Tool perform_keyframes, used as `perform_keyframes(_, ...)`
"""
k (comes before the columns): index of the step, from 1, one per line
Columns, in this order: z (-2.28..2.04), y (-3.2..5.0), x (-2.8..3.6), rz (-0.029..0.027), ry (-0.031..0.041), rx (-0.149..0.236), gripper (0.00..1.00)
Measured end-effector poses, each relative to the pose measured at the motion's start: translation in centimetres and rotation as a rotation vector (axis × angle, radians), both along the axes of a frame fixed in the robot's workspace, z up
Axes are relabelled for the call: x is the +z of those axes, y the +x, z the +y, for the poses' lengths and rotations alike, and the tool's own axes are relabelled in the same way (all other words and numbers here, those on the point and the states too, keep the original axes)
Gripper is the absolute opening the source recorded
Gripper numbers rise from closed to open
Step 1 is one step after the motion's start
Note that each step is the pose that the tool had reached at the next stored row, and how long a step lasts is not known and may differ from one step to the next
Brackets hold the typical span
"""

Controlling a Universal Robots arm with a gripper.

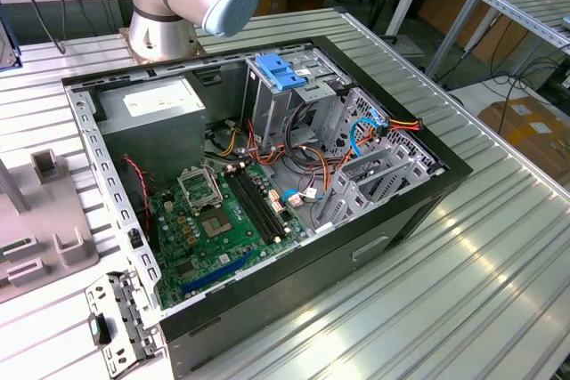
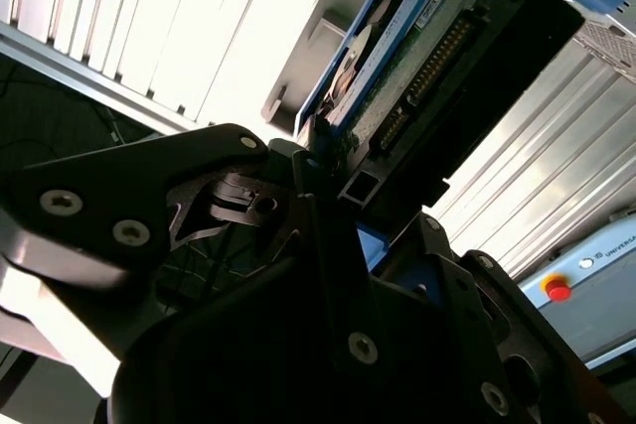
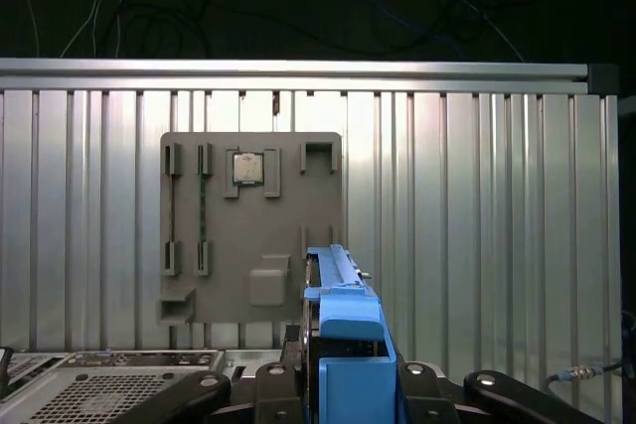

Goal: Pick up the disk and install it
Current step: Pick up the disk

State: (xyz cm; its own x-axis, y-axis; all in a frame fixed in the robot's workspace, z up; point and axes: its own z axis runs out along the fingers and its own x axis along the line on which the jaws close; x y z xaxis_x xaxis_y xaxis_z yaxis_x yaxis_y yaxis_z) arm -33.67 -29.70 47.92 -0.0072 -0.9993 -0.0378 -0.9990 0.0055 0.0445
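Since the tool [image 2: 333, 171] is clamped tight on one end of the disk [image 2: 427, 57], jaws closed against its blue carrier frame [image 3: 348, 335], the pick-up looks done or nearly so, and I judge the step in hand to be the carry toward the install. In the second wrist view the disk is seen edge-on, its green circuit board and row of connector pins turned to the camera. In the first wrist view it reaches out from the tool over the ribbed table [image 3: 497, 245], at the edge of a grey fixture plate [image 3: 248, 245] that carries a small processor chip [image 3: 248, 168]; whether its far end is fully clear of that plate I cannot tell. The open computer case [image 1: 356, 255] lies on its side on the table in the exterior view, with a metal drive cage under a light-blue bracket [image 1: 280, 71] at its far end, beside the grey power-supply box [image 1: 151, 117]. Seating the disk would, in my judgement, call for squaring its frame to the cage rails and keeping clear of the loose orange and blue cables [image 1: 356, 144] nearby. As for writing, the white sticker [image 1: 158, 100] on the power-supply box bears print too small to read, and no lettering on the disk can be made out
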Motion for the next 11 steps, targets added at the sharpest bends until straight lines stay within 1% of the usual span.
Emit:
perform_keyframes(9, 0.0, 0.87, 0.0, -0.0001, 0.0, 0.0, 0.37)
perform_keyframes(11, 0.0, 1.21, -0.01, -0.0001, 0.0, 0.0, 0.37)
